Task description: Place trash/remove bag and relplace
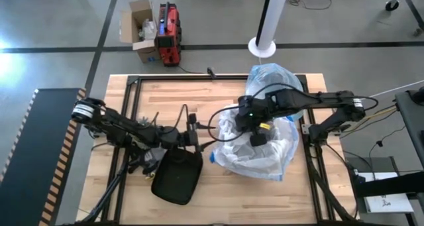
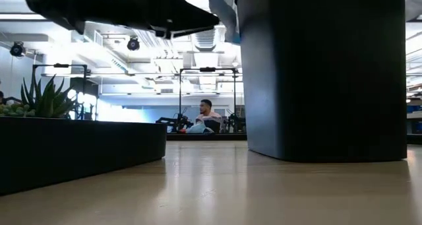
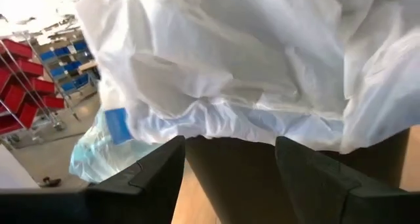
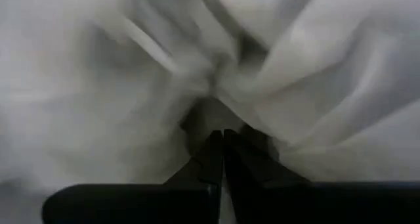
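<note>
I see the wooden tabletop (image 1: 199, 206); black bin (image 1: 177, 175) at 7 o'clock, left claw (image 3: 230, 159) apart near it, right claw (image 1: 258, 137) clamped on white bag (image 1: 265, 156)

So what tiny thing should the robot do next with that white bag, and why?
Probably ease the left gripper forward and close on the white bag's hem. Its fingers stand open just short of the hem, while the right gripper is shut, pinching that plastic over the bin.
</note>
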